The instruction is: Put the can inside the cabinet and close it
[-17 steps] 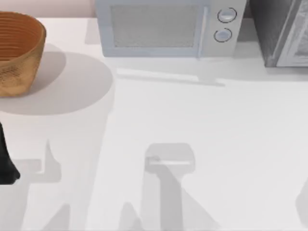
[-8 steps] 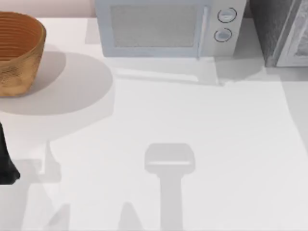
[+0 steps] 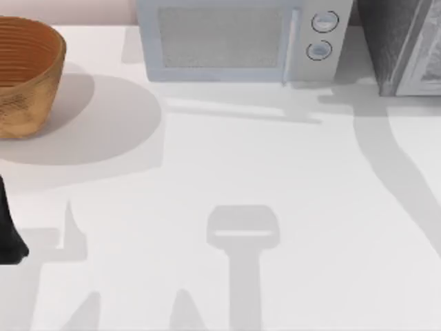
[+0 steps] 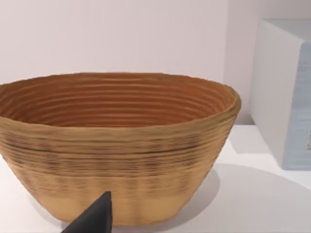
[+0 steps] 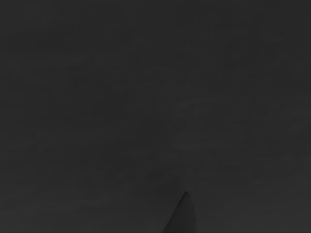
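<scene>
**Can not located; cabinet at far right, wide-open tabletop**

Top: cabinet [image 3: 403, 45] sits at the far right corner, just beside the microwave [image 3: 238, 40]. Basket [image 3: 27, 72] is far left. The left arm [image 3: 8, 231] is parked at the left edge. I can't place the can from here. The tabletop [image 3: 275, 172] middle is bare (plenty of swing room).

Left wrist: basket close up, one left tool [image 4: 92, 219] fingertip in front; can't tell its opening.

Right wrist: dark. Right tool state unknown.

Judgement: the can is likely light, rigid and smooth, so grip mid-body across the sides. Watch the cabinet's frame edge.
</scene>
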